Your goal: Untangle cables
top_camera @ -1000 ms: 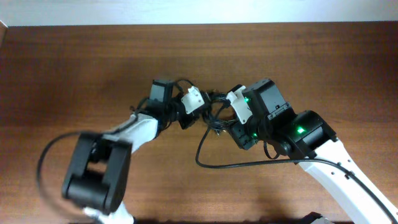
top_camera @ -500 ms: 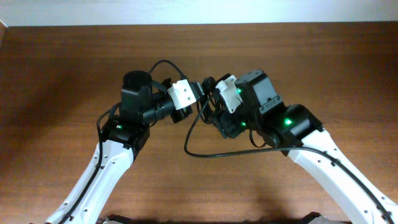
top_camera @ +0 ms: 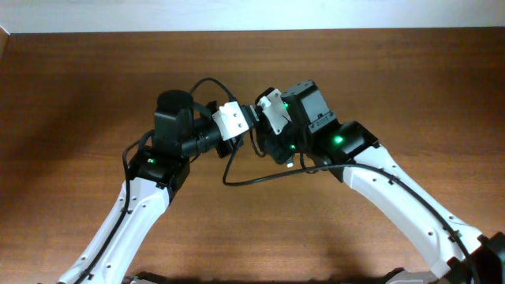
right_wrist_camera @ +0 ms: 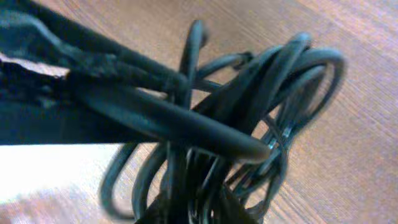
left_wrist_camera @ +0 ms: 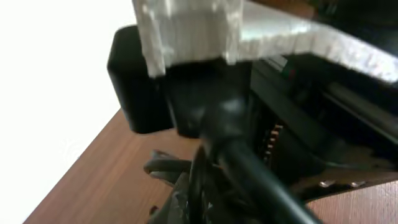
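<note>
A tangle of black cables hangs in the air between my two grippers above the wooden table. My left gripper points right and is shut on the cables; its wrist view shows a thick black cable running out of the jaws. My right gripper faces it, nearly touching, and is closing on the same bundle, which fills the right wrist view as several loops. A loose cable loop droops below both grippers and runs back over the right arm.
The right arm's black body sits right in front of the left wrist camera. The left arm rises from the bottom left and the right arm from the bottom right. A white wall borders the table's far edge.
My right gripper has moved left and up, closing on the left gripper. The drooping cable loop has shifted left with it. The left arm swung upright a second ago and has held still since.
</note>
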